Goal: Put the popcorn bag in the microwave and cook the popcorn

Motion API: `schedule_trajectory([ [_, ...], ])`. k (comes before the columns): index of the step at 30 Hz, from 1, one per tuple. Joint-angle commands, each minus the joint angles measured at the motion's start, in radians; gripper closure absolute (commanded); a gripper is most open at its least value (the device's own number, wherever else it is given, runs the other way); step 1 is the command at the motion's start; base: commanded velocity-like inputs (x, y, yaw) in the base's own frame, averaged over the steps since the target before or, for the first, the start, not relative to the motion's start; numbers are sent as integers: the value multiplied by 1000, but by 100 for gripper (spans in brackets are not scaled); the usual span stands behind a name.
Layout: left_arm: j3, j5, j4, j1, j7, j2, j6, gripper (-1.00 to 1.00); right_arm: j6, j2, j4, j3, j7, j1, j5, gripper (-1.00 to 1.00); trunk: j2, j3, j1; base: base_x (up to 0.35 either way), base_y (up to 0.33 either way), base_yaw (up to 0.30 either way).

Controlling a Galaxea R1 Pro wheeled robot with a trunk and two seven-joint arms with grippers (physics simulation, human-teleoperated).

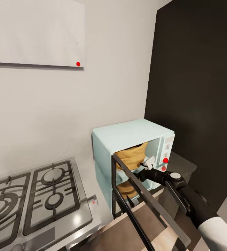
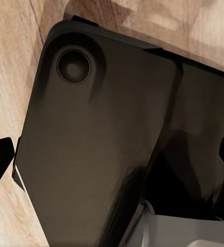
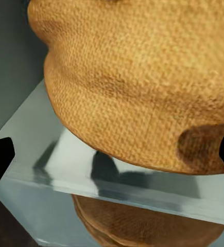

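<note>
Right arm [image 1: 197, 205] is reaching over the dark open door [image 1: 145, 198], its right pincer [image 1: 147, 164] sitting at the microwave [image 1: 134, 139] mouth, tips spread wide apart and gripping nothing. Popcorn bag [image 3: 142, 87] is sitting inside the microwave, just beyond those tips. Left pincer [image 2: 112, 159] is hanging open over the wood floor [image 2: 9, 62]. Stove [image 1: 30, 198] is sitting left on the surface.

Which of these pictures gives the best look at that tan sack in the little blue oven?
The right wrist view: the bag looms close, its burlap weave sharp, sitting on a glass shelf. The head view shows the bag small inside the microwave, partly behind the open door. The left wrist view looks elsewhere.
</note>
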Motion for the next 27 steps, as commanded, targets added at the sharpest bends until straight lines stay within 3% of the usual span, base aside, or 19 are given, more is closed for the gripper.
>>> schedule_trajectory([
  [1, 2, 4, -1, 0, 0, 0, -2, -100, 8, -1, -3, -5, -3, -1, -11, -100, -1, -1, 0, 0, 0, 0],
  [7, 2, 4, -1, 0, 0, 0, -2, -100, 9, 60, -2, -89, -10, -1, -6, -100, -1, -1, 0, 0, 0, 0],
  [11, 2, 4, -1, 0, 0, 0, -2, -100, 6, 101, -1, -108, -81, -1, -5, -100, -1, -1, 0, 0, 0, 0],
  [13, 2, 4, -1, 0, 0, 0, -2, -100, -5, 111, 1, -110, -107, -1, -5, -100, -1, -1, 0, 0, 0, 0],
  [19, 2, 4, -1, 0, 0, 0, -2, -100, -8, 109, -3, -113, -109, -1, -3, -100, -1, -1, 0, 0, 0, 0],
  [23, 2, 4, -1, 0, 0, 0, -2, -100, -8, 84, -16, -130, -88, -1, -1, -100, -1, -1, 0, 0, 0, 0],
  [25, 2, 4, -1, 0, 0, 0, -2, -100, -8, 10, -27, -134, -55, 0, -5, -100, -1, -1, 0, 0, 0, 0],
  [27, 2, 4, -1, 0, 0, 0, -2, -100, -7, -43, -28, -136, -15, -1, -9, -100, -1, -1, 0, 0, 0, 0],
])
